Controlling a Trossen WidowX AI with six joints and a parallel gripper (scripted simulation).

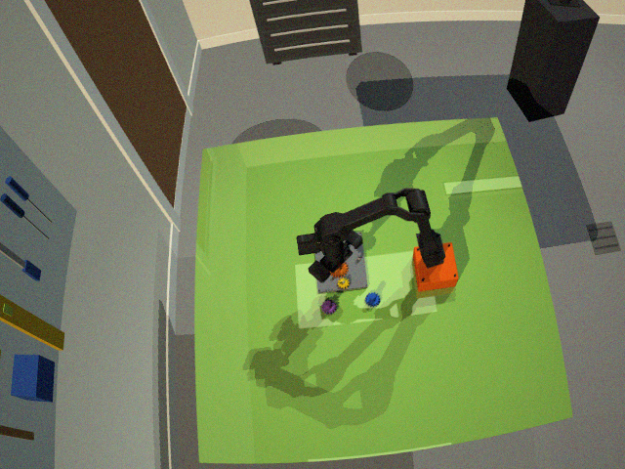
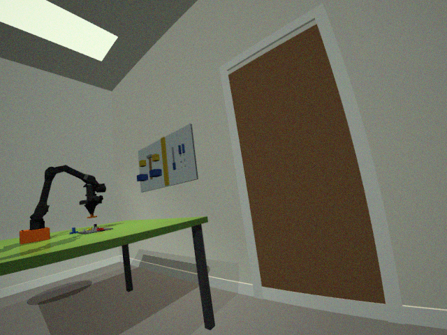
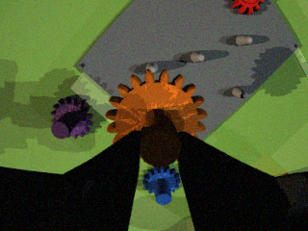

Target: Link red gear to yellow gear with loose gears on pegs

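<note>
My gripper (image 3: 158, 139) (image 2: 91, 215) is shut on the handle of the large orange gear (image 3: 159, 93) (image 1: 339, 270) (image 2: 91, 216) and holds it in the air above the grey board (image 3: 125, 38) (image 1: 359, 282). In the wrist view the orange gear covers the board's near part and hides the yellow gear, which the top view shows as a yellow gear (image 1: 341, 282) near the board's edge. The red gear (image 3: 247, 4) is at the top of the wrist view. Four bare pegs show, among them one peg (image 3: 195, 57) and another peg (image 3: 243, 40). A purple gear (image 3: 71, 117) (image 1: 329, 306) and a blue gear (image 3: 162, 183) (image 1: 372, 299) stand on the table.
The arm's orange base (image 1: 435, 275) (image 2: 35, 235) stands on the green table (image 1: 479, 353) (image 2: 162, 223), to the right of the board in the top view. The purple and blue gears have upright handles. The arm's shadows cross the table.
</note>
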